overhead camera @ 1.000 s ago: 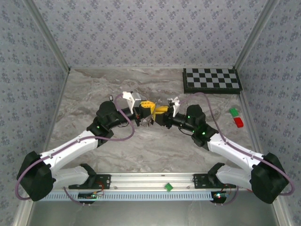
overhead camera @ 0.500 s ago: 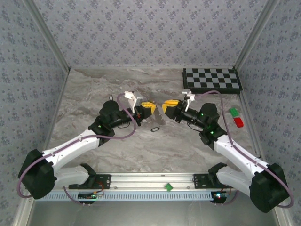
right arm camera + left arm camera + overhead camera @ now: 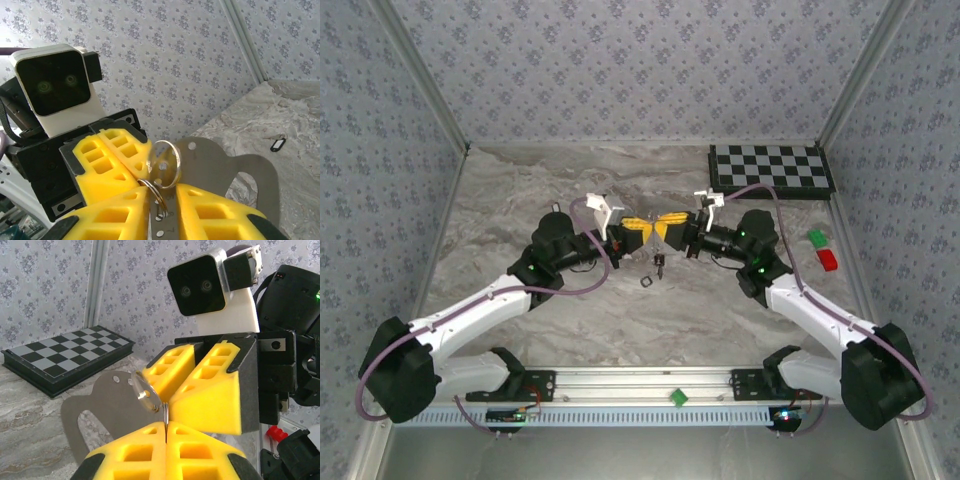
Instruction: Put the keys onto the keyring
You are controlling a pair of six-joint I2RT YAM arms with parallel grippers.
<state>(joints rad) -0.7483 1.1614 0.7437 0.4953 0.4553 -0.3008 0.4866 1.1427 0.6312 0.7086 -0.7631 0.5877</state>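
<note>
The right tool point(image 3: 668, 225) has swung in from the right. Half a second ago a clear gap lay between the two. Now its yellow tips touch those of the left tool point(image 3: 646, 227) at the middle of the top view, above the worktop point(image 3: 520, 190).

The left tool is fully closed. The keyring point(image 3: 177, 159), a silvery wire ring at the centre of the right wrist view, sits with its rim at those closed tips. In the left wrist view a sliver of metal stands up from their seam. The right tool's fingers stand a narrow slot apart, with a second wire loop point(image 3: 156, 194) in the slot. Whether they have clamped on it I cannot tell. A flat grey metal tag point(image 3: 225, 170) with a cutout lies just behind the two rings. A small dark loop point(image 3: 647, 282) lies on the worktop just below the tools in the top view, too small to name.

The step looks like threading one loop onto the other. To do it well, the left tool should act as a steady vice and all motion should come from the right. The right tool needs a firm pinch first, then short moves that follow the ring's curve rather than a straight push. A straight push could twist the keyring out of the clamp, and the tag's weight may swing and pull the loop off line.
</note>
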